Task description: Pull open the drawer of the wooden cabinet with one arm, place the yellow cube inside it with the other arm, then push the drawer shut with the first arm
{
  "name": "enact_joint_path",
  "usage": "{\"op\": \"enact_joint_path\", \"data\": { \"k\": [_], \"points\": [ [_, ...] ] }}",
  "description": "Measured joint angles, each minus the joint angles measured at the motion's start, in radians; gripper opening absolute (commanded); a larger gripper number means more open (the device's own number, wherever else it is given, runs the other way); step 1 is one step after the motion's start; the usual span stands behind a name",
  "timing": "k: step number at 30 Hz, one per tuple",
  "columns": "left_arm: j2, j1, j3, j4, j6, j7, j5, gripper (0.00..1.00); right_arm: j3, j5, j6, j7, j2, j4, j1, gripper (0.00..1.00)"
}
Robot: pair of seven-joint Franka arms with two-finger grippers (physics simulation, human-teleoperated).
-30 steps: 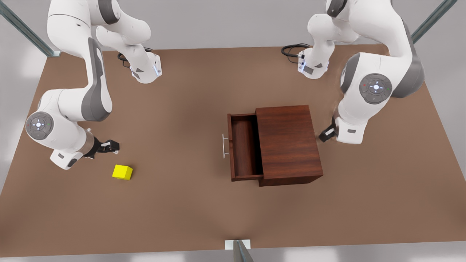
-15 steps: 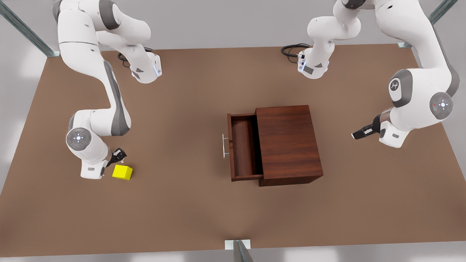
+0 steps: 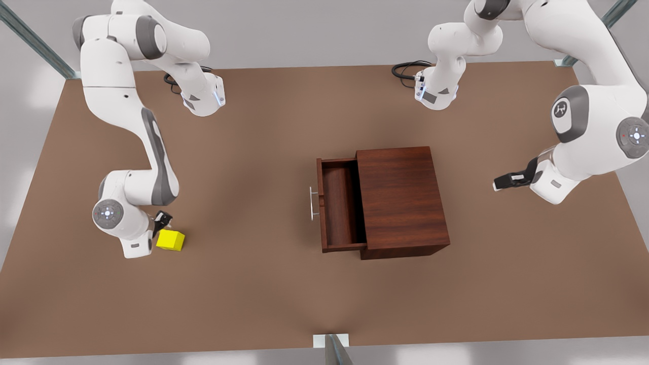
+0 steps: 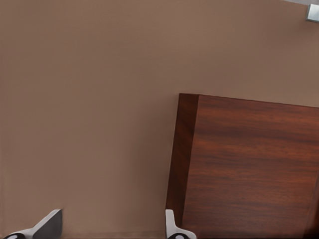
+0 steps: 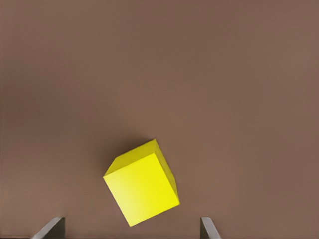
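Observation:
The wooden cabinet stands mid-table with its drawer pulled out toward the front view's left; the tray is empty and its silver handle sticks out in front. On the table at the front view's left lies the yellow cube. My right gripper hangs just above and beside it, open. In the right wrist view the cube sits between the spread fingers of that gripper, a little ahead of them. My left gripper is open, off the cabinet's back side, whose top fills part of the left wrist view.
Both arm bases are bolted at the table's far edge, with a black cable by each. Brown tabletop stretches between cube and drawer. A metal bracket sits at the near edge.
My right gripper swung down and over from beside the cube to right at it. My left arm drew back from the cabinet's rear toward the front view's right. The drawer stayed open.

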Motion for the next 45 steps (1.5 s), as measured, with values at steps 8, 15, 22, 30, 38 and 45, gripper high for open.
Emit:
{"op": "enact_joint_path", "data": {
  "k": [8,15,22,30,38,45],
  "points": [
    [-0.001,-0.006,-0.001,-0.004,-0.021,0.063,0.004,1.0,0.05,0.046,-0.028,-0.154,0.046,0.008,-0.079,1.0],
    [-0.029,-0.052,-0.006,-0.052,-0.028,0.091,0.036,1.0,0.091,0.047,-0.03,-0.249,0.105,0.057,-0.119,1.0],
    [-0.032,-0.05,-0.004,-0.06,-0.034,0.111,0.042,1.0,0.105,0.046,-0.022,-0.315,0.149,0.097,-0.121,1.0],
    [-0.032,-0.052,-0.006,-0.067,-0.04,0.125,0.046,1.0,0.107,0.044,-0.004,-0.37,0.166,0.085,-0.121,1.0],
    [-0.031,-0.059,-0.006,-0.067,-0.038,0.131,0.048,1.0,0.108,0.041,0.036,-0.417,0.187,0.067,-0.129,1.0],
    [-0.053,-0.086,-0.006,-0.085,-0.043,0.123,0.049,1.0,0.107,0.023,0.112,-0.45,0.185,0.014,-0.142,0.98]
  ]
}}
